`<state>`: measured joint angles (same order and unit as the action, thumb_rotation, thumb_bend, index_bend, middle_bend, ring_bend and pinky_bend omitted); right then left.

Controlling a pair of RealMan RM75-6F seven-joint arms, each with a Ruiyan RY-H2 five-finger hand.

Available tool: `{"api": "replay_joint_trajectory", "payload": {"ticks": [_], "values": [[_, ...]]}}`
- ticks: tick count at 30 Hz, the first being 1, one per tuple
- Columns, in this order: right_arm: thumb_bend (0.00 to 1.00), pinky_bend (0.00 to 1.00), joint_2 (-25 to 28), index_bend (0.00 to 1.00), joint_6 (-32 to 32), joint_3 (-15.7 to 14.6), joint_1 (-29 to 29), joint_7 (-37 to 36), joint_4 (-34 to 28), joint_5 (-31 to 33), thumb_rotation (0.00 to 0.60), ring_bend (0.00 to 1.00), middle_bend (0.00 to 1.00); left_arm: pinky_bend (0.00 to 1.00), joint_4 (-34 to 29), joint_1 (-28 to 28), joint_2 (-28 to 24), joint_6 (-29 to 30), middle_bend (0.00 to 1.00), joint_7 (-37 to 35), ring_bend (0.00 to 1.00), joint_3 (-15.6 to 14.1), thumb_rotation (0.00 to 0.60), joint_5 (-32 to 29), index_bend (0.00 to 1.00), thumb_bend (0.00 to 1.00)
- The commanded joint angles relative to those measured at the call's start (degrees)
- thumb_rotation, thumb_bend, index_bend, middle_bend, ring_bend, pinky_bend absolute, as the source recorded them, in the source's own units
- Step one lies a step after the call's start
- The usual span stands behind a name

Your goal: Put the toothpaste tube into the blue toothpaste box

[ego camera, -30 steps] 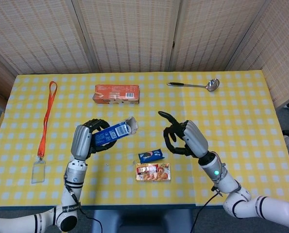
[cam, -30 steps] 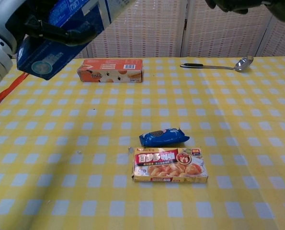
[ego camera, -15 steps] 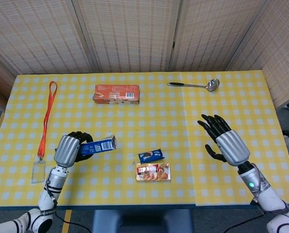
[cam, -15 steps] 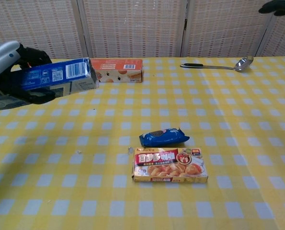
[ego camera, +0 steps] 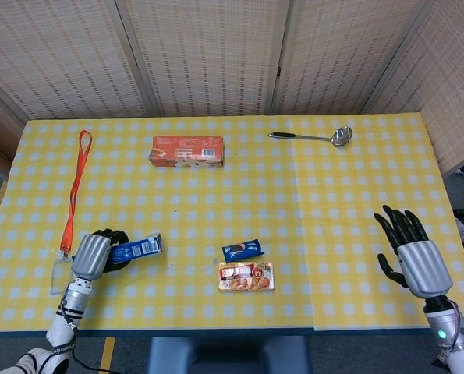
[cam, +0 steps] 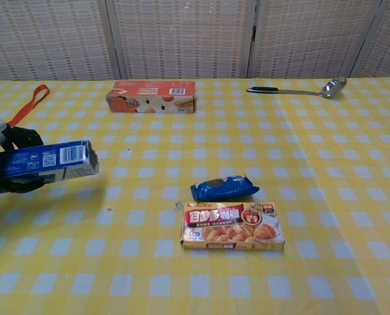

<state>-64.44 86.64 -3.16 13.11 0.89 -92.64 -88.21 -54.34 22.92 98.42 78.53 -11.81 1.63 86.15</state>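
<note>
We judge the task close to finished, though we cannot confirm its key step. Our left robot hand [ego camera: 93, 253] grips the blue toothpaste box [ego camera: 136, 248] at one end, fingers wrapped around it, and holds it lying roughly level near the front left edge of the tabletop [ego camera: 309, 195]; in the chest view the box [cam: 47, 161] seems to sit slightly above the cloth, with its end open. No toothpaste tube shows anywhere on the tabletop, so we take it to be inside the box already, but that is a guess. What seems left is to set the box down and let go.

Our right robot hand [ego camera: 412, 255] holds nothing, its fingers spread, by the front right corner.

Compared with a second ago, the box has come down from a raised, tilted pose near the middle of the tabletop, with its flap open, to this low position far to the left, still with the flap open. The right robot hand has drawn back from beside the box toward the right edge. The orange box [ego camera: 186, 150], spoon [ego camera: 311, 137], lanyard [ego camera: 74, 195], blue snack packet [ego camera: 242, 249] and curry box [ego camera: 246, 276] lie where they were.
</note>
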Motion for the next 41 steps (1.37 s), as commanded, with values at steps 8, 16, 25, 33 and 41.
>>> {"api": "replay_joint_trajectory", "payload": {"ticks": [8,16,25,33,41], "values": [[0.49,0.00,0.8,0.00,-3.4,1.7,-0.6,1.0,-1.5,3.0,0.600,0.00,0.00,0.16,0.4,-0.2,-0.5,-4.3,0.16,-4.6,0.08,-1.7,0.600,0.7,0.17,0.20],[0.49,0.00,0.9,0.00,-3.2,3.3,-2.1,1.2,-1.0,5.2,0.600,0.00,0.00,0.03,-14.0,-1.3,-12.5,-1.1,0.06,-8.6,0.00,-0.9,0.600,1.9,0.05,0.15],[0.46,0.00,0.9,0.00,-1.8,3.9,-3.5,9.1,-1.1,5.2,0.600,0.00,0.00,0.00,-21.2,-10.8,-27.4,11.9,0.04,1.4,0.00,-2.2,0.600,1.8,0.05,0.15],[0.42,0.00,0.4,0.00,-2.5,3.6,-3.9,12.7,-2.2,3.8,0.600,0.00,0.00,0.00,-21.4,-14.5,-27.3,15.7,0.05,8.8,0.00,-1.5,0.600,1.2,0.05,0.14],[0.42,0.00,0.7,0.00,-1.9,3.6,-4.8,12.8,-2.7,2.5,0.600,0.00,0.00,0.00,-22.8,-15.0,-28.2,15.3,0.05,10.2,0.00,-1.4,0.600,2.4,0.05,0.14]]}}
